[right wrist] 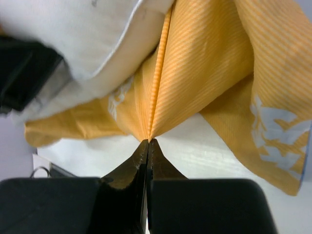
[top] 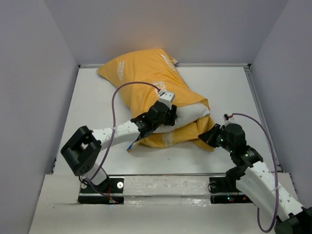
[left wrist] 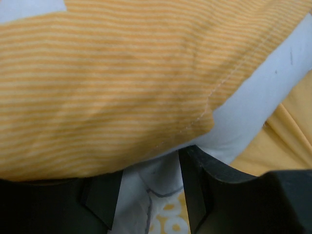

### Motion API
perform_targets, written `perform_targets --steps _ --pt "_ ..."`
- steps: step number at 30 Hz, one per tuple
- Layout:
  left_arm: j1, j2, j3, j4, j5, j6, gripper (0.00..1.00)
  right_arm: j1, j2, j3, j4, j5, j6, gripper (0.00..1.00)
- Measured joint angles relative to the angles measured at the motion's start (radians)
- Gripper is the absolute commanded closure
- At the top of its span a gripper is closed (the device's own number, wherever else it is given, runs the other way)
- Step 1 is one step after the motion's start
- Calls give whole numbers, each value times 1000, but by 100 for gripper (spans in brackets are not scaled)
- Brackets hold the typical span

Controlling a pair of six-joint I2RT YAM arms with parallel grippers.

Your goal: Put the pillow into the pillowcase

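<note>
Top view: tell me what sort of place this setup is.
Probably a lab test cell, not a bedroom: plain grey walls box in a white table, with two arms bolted to a base plate at its near edge.

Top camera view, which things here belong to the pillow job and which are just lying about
Part of the job:
- pillowcase, yellow-orange, pillow mostly inside
- pillow, white, one end still sticking out
- left end effector, at the case's opening
- right end effector, shut on the pillowcase edge

Just lying about:
- nothing loose; only the table and the enclosure walls
</note>
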Motion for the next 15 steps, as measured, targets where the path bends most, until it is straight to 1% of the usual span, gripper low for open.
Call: perform_targets --steps 5,8,11,15 --pt "37 115 96 20 12 10 40 -2 -24 140 -188 -53 -75 100" --pt "47 172 151 17 14 17 41 -8 -47 216 -253 -78 -108 100" --pt "57 234 196 71 26 25 42 3 -79 324 -337 -198 -137 100" --pt "69 286 217 111 36 31 45 7 -104 463 -372 -268 -171 100"
